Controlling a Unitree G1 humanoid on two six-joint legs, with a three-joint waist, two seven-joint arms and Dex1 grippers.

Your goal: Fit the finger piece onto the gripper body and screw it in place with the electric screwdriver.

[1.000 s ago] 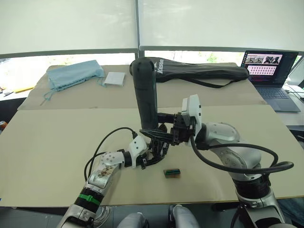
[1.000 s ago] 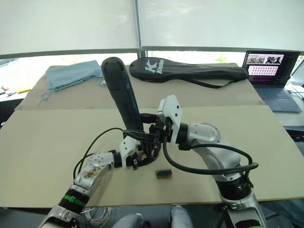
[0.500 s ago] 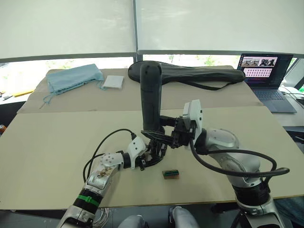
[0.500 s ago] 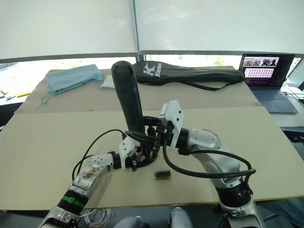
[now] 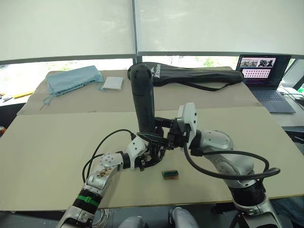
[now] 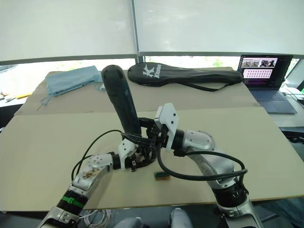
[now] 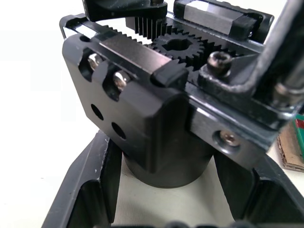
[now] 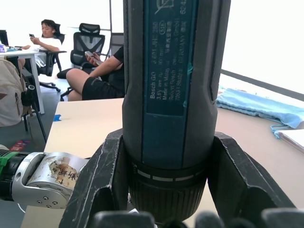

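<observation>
The electric screwdriver (image 5: 144,99) stands nearly upright over the table's middle, butt end up and leaning a little left. My right gripper (image 5: 154,136) is shut on its lower end, and its fingers (image 8: 102,185) clamp both sides of the barrel (image 8: 171,95). Just below, my left gripper (image 5: 150,157) is shut on the gripper body (image 7: 142,109), a black block with gears and screws on a round base, held between its fingers (image 7: 88,190). The screwdriver's tip is hidden among the black parts. I cannot pick out the finger piece from them.
A tiny green-and-brown box (image 5: 170,174) lies on the tan table (image 5: 52,142) just in front of the grippers. At the back lie a black racket bag (image 5: 199,74), a blue cloth (image 5: 71,77), a white pad (image 5: 113,83) and a laptop (image 5: 267,71). Seated people (image 8: 95,71) show in the background.
The screwdriver swung from leaning left to upright, then back to leaning left. My right wrist shifted slightly down. The left gripper stayed put on the gripper body.
</observation>
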